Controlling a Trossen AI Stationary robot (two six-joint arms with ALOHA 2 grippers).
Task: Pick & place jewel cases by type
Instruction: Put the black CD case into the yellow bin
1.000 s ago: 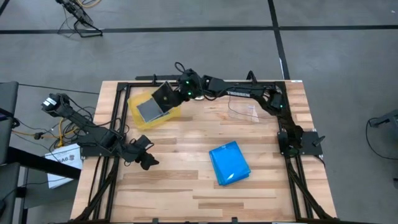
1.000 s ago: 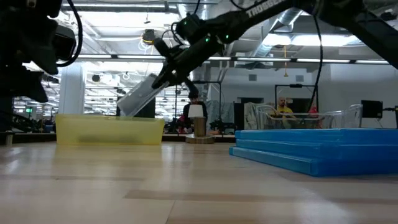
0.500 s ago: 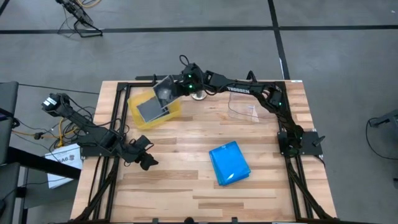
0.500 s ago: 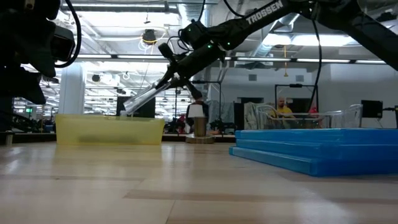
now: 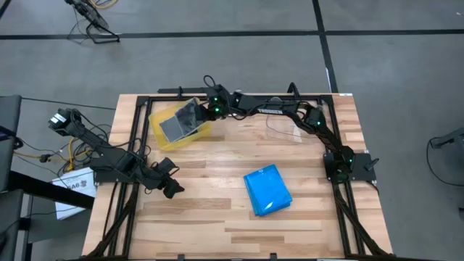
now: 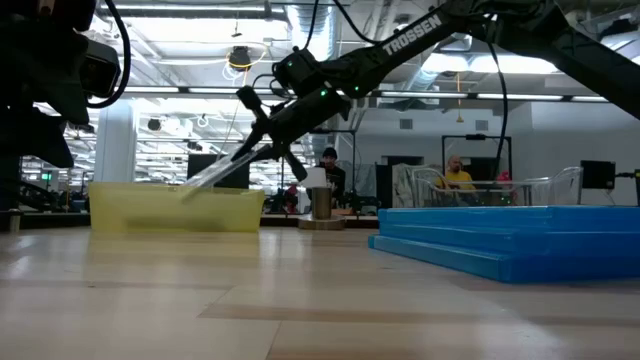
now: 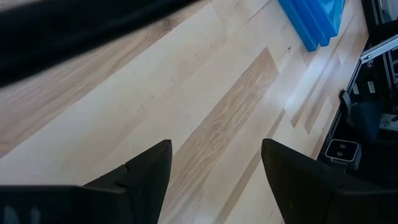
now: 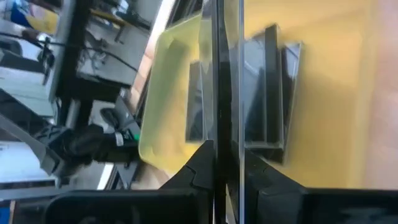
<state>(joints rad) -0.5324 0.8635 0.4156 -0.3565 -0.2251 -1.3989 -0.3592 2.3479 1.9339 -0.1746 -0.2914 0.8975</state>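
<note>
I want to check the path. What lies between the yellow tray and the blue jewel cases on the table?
Only bare wood: the high view shows nothing between the yellow tray and the blue jewel cases.

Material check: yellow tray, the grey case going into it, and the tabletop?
Yellow tray: looks like translucent plastic, the background glows through its wall in the low view. Grey case: smoky see-through hard plastic, glossy, thin edge. Tabletop: wood planks, visible grain, satin sheen.
</note>
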